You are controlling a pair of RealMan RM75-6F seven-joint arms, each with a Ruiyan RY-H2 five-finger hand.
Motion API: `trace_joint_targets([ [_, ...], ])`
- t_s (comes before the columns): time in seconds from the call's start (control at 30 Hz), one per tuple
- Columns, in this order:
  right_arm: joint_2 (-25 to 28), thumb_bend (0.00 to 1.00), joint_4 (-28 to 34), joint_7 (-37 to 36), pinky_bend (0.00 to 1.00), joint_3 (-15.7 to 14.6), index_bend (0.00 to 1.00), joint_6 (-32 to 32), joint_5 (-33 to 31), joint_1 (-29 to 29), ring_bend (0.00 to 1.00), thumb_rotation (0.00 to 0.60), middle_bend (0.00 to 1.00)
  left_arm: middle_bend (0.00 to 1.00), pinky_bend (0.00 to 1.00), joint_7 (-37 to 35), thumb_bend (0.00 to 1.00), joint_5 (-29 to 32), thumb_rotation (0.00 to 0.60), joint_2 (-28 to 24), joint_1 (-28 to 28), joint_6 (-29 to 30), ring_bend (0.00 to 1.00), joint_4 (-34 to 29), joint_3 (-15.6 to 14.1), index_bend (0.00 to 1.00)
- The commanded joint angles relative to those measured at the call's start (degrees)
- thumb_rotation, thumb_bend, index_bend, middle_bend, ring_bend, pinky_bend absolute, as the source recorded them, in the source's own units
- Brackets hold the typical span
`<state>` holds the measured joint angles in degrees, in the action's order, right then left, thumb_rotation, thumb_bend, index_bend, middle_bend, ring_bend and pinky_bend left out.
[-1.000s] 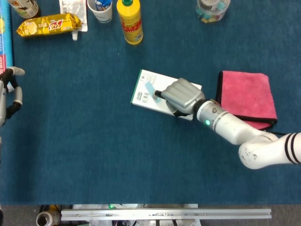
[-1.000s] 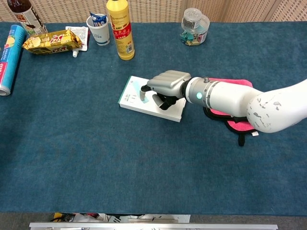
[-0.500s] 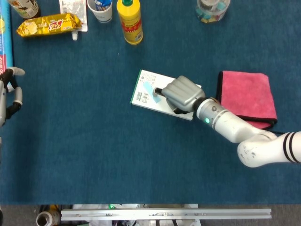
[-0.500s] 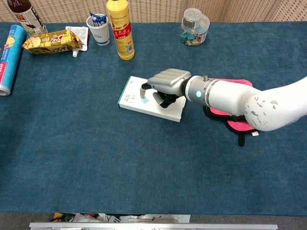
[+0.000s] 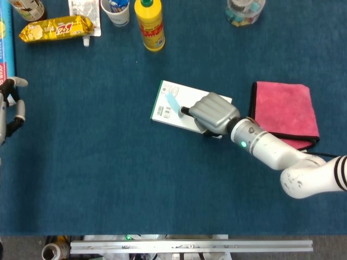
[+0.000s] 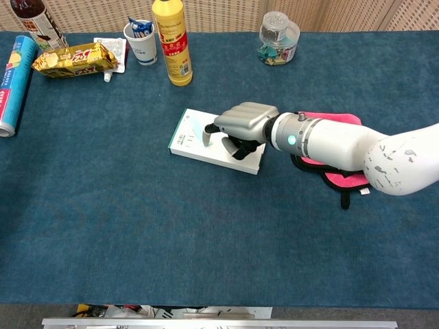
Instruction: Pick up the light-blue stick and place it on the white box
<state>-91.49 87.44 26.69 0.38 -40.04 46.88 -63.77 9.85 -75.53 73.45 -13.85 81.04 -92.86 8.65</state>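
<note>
Head view: at frame centre the light-blue stick (image 5: 173, 102) lies on the white box (image 5: 165, 100); the right robot hand (image 5: 213, 112) sits beside its lower end, grip unclear. The left robot hand (image 5: 12, 108) at the left edge holds nothing, fingers apart.

Chest view: the stick (image 6: 207, 128), thin, light and probably stiff, would suit a fingertip pinch near one end.

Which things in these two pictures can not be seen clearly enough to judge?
- Whether the right hand holds or only touches the light-blue stick: both views, its fingers cover the stick's near end.
- Right part of the white box: chest view, under the right hand.
- Left hand: head view, cut by the left edge; absent from chest view.
- Print on the white box: too small.
</note>
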Motion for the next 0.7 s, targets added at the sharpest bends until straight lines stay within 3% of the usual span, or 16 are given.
trace_joint_targets([
  [0.03, -0.16, 1.0, -0.24, 0.21, 1.0, 0.04, 0.25, -0.03, -0.3, -0.1, 1.0, 0.6, 1.0, 0.55, 0.79, -0.02, 0.48, 0.02, 0.6, -0.03, 0.04, 0.02, 0.55, 0.01, 0.0, 0.35],
  [0.7, 0.15, 1.0, 0.79, 0.64, 1.0, -0.38, 0.25, -0.15, -0.09, 0.12, 1.0, 0.6, 1.0, 0.55, 0.79, 0.3, 0.48, 0.69, 0.6, -0.09, 0.14, -0.25, 0.55, -0.21, 0.2, 0.35],
])
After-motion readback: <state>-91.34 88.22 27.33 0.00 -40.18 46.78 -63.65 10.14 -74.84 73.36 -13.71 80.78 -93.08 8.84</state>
